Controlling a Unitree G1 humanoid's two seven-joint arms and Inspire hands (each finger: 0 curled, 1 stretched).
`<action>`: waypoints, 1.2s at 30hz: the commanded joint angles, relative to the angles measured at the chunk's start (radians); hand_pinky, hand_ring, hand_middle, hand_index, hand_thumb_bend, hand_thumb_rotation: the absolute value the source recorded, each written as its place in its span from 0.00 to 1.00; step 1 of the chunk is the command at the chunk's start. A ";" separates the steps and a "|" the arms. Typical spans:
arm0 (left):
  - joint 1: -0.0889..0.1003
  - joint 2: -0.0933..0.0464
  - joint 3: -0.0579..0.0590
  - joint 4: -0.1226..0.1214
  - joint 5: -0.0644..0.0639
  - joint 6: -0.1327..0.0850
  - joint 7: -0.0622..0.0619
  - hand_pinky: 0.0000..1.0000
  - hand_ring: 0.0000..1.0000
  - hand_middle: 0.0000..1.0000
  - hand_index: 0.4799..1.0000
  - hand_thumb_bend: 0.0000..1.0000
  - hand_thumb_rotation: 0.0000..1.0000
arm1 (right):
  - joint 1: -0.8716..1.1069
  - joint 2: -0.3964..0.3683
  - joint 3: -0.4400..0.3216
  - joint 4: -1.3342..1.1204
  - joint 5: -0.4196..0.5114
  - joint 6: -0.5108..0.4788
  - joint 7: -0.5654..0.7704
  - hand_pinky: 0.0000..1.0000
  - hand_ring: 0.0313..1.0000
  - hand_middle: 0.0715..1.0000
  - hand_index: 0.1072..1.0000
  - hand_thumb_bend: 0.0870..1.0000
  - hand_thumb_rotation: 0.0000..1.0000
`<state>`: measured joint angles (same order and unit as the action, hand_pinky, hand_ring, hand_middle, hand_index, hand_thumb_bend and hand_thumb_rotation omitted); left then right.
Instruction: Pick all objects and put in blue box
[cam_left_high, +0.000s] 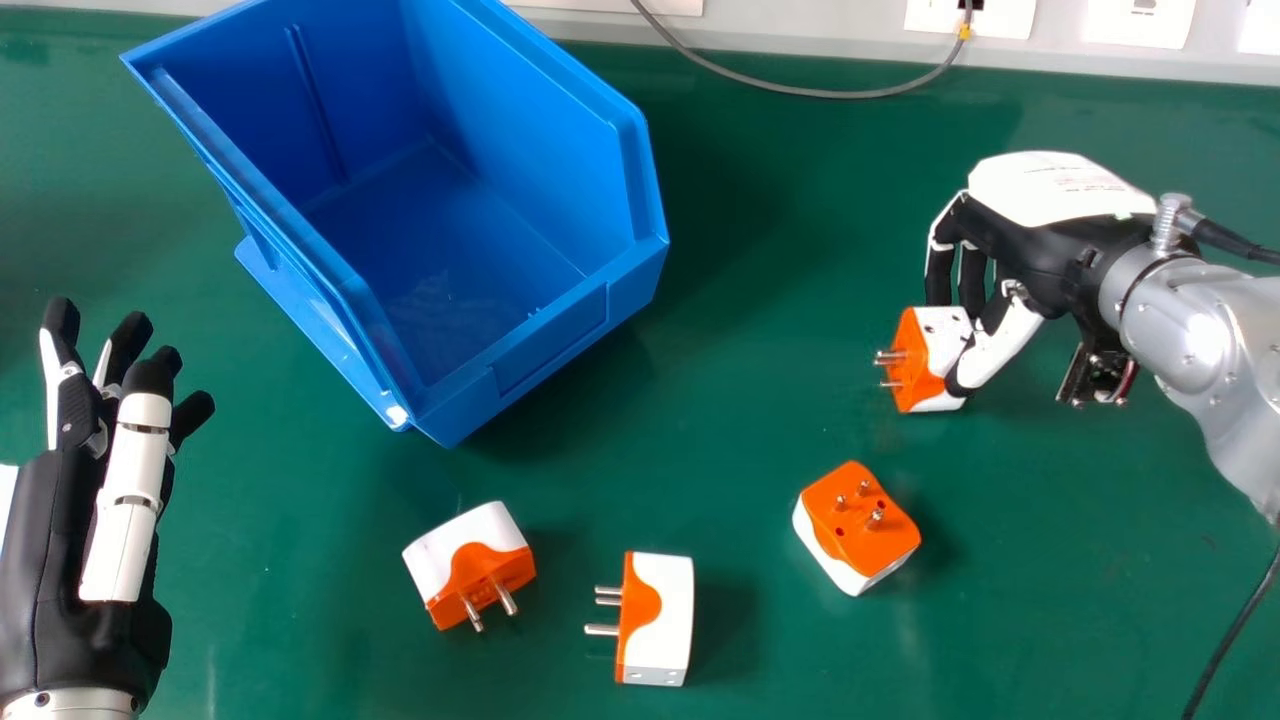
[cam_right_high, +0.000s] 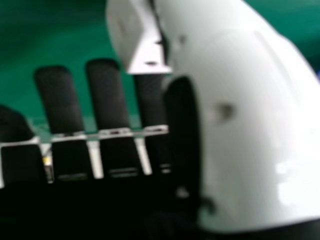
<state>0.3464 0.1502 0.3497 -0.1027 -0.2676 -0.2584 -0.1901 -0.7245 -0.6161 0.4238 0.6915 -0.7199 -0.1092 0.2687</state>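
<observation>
While three orange-and-white plug adapters await pickup on my green worktop (cam_left_high: 330, 650), the nearest, the side-lying adapter (cam_left_high: 668, 620), points its prongs left and could skid on them if nudged. Just beyond, a tilted adapter (cam_left_high: 470, 570) turns its prongs toward me; a careless grasp there might close on thin metal instead of the body. The prongs-up adapter (cam_left_high: 858, 530), to the right, could be knocked over should I sweep low across it. My left hand (cam_left_high: 125, 500) idles at the left, fingers relaxed and extended.

Farther out, my right hand (cam_left_high: 1060, 195) has its fingers bent around the held adapter (cam_left_high: 935, 350), thumb against the near side. I cannot tell whether the plug clears the worktop. The smooth, rounded shell could twist or slip if the thumb bears off-centre, and the exposed prongs, aimed left, lead the way to the blue box (cam_left_high: 555, 335). Carried too low, they could hook its wall and shove it or pry the plug loose; released short, the plug could bounce off the rim.
</observation>
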 joint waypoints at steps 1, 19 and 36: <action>-0.002 0.004 0.007 -0.026 0.003 -0.004 0.006 0.88 0.95 0.98 0.92 0.28 0.76 | -0.009 -0.024 -0.005 -0.020 -0.010 -0.011 -0.014 0.13 0.39 0.45 0.43 0.46 0.00; 0.003 0.003 0.001 -0.040 0.003 -0.003 0.010 0.87 0.94 0.97 0.91 0.26 0.74 | -0.005 -0.020 0.002 -0.051 -0.036 -0.008 0.000 0.15 0.39 0.44 0.42 0.46 0.00; -0.011 -0.001 0.003 -0.038 -0.012 0.012 0.007 0.86 0.94 0.96 0.89 0.26 0.73 | 0.000 -0.032 0.013 -0.083 -0.038 -0.020 0.051 0.41 0.53 0.59 0.49 0.48 0.10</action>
<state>0.3427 0.1453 0.3473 -0.1259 -0.2743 -0.2300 -0.1771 -0.7219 -0.6267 0.4469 0.6253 -0.7603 -0.1247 0.3126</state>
